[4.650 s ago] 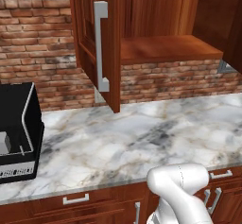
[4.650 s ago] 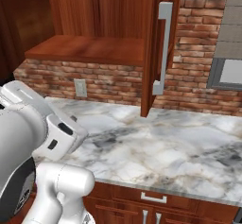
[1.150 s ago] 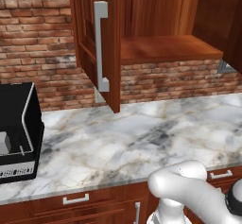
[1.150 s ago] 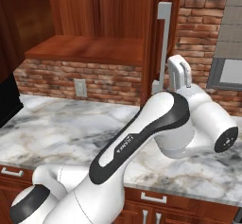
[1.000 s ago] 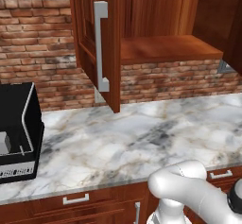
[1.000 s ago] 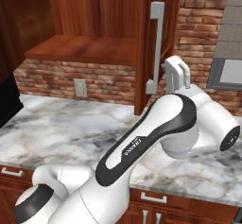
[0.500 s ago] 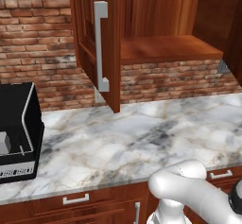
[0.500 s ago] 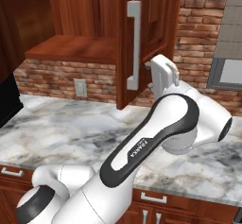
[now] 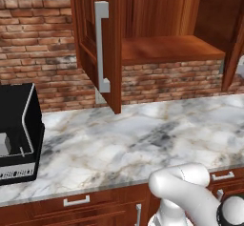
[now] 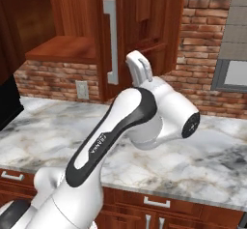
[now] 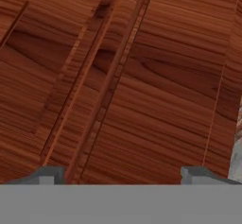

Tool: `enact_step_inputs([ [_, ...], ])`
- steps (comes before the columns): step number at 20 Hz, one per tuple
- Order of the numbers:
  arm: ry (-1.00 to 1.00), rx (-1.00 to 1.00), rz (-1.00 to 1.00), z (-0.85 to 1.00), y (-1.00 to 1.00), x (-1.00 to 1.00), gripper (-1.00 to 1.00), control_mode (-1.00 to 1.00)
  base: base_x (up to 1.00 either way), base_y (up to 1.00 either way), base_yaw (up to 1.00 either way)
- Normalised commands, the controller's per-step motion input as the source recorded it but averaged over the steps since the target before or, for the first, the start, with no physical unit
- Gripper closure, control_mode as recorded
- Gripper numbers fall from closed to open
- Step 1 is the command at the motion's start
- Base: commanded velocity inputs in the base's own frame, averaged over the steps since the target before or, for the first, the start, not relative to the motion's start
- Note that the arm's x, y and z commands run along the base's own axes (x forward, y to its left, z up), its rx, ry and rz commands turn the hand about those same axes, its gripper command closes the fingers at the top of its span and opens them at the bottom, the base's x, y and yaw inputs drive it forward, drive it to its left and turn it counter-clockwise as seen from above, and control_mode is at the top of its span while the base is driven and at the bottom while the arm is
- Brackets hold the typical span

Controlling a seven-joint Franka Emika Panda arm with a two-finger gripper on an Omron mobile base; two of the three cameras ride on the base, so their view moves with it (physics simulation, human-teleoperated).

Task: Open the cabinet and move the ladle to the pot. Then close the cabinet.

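The reddish-brown wall cabinet (image 9: 171,48) has its left door (image 9: 112,53) swung wide open, its long silver bar handle (image 9: 101,46) facing me. The shelf inside is bare. The right door (image 10: 144,30) stands partly shut, its bar handle (image 10: 111,42) turned toward the opening. My arm reaches up to this door's panel, and the white hand (image 10: 140,67) lies against the wood. In the hand view my gripper (image 11: 123,175) is open, fingertips (image 11: 47,173) spread wide right at the wooden panel, nothing between them. The ladle and the pot are out of view.
A marble counter (image 9: 119,139) runs under the cabinet, backed by a brick wall (image 9: 38,39) with an outlet (image 10: 82,89). A black appliance (image 9: 14,134) sits at the counter's left end. Lower drawers (image 9: 76,201) line the front. A grey framed panel (image 10: 234,73) is at the right.
The right door has swung leftward toward the cabinet opening, with my hand following against its panel. The left door has stayed wide open.
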Motion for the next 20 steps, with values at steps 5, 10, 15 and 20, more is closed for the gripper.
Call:
enact_step_inputs([
  [5, 0.0, 0.0, -0.19, 0.04, 0.52, 0.24, -1.0, -1.0, 0.0, 0.0, 0.0],
  [10, 0.02, 0.0, -0.18, 0.11, 0.29, 0.45, -1.0, -1.0, 0.0, 0.0, 0.0],
  [15, 0.03, 0.0, -0.13, 0.07, 0.09, 0.7, -1.0, -1.0, 0.0, 0.0, 0.0],
  [20, 0.0, 0.0, -0.05, 0.0, 0.01, 0.75, -1.0, -1.0, 0.0, 0.0, 0.0],
])
